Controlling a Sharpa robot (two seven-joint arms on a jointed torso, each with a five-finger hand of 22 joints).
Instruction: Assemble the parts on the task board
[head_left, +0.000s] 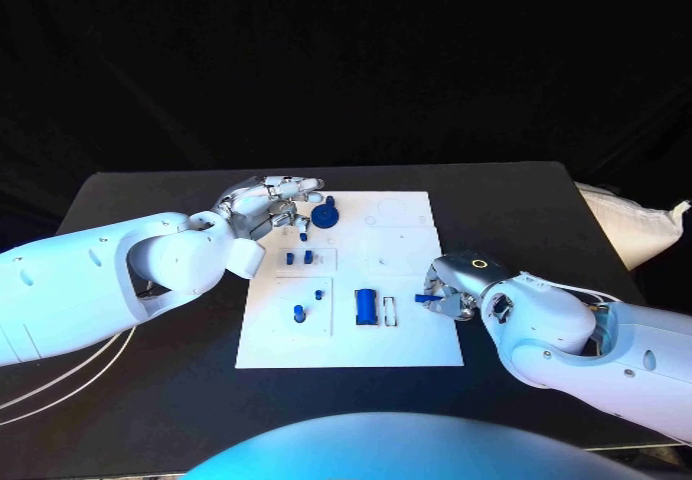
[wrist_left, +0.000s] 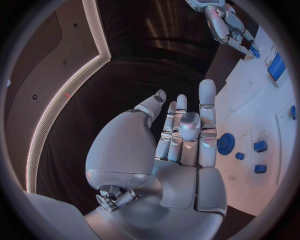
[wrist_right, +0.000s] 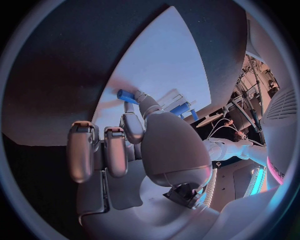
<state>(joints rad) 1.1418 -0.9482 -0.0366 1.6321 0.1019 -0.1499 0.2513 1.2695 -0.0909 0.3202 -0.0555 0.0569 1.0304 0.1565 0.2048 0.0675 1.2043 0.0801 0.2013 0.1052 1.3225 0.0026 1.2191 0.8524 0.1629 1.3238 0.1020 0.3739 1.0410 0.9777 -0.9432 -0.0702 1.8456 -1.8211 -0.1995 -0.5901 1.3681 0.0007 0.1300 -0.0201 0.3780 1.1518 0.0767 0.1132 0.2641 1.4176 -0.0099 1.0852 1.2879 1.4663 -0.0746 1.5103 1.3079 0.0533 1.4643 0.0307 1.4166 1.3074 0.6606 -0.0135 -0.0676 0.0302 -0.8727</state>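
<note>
The silver right hand (head_left: 450, 298) pinches a small blue peg-like part (head_left: 427, 297) just above the flat white task board (head_left: 411, 215), near its right edge, so it seems mid-carry and next needs lining up over a socket. The silver left hand (head_left: 271, 203) hovers with fingers straight, close together and empty beside a round blue gear (head_left: 325, 214); which socket the peg suits is hard to make out.

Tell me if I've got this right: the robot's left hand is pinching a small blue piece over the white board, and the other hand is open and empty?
Not quite: the right hand pinches the small blue piece, as the right wrist view shows. The left hand is open and empty, beside the white board.
</note>
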